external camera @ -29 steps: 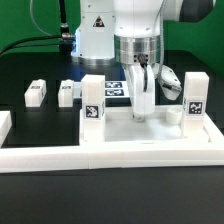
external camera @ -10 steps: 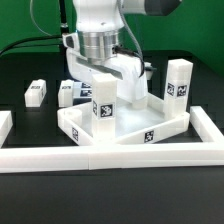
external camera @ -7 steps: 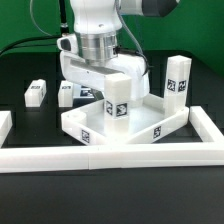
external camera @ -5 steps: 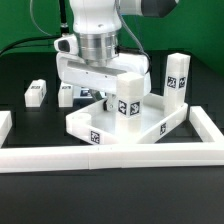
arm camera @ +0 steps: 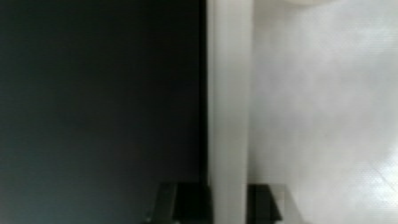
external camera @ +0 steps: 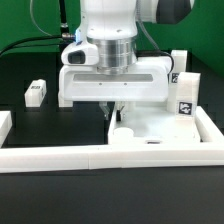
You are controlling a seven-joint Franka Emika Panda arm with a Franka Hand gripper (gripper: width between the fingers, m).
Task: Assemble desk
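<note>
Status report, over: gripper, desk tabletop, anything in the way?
Gripper shut on tabletop rim. Tabletop flat inside border rail, tagged leg upright at exterior view's right. Loose legs apart at exterior view's left; nothing seen blocking.

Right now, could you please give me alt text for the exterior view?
A white robot arm's gripper is shut on the rim of the white desk tabletop, which carries two upright legs on the exterior view's right. Two loose leg blocks lie apart on the black table.
</note>
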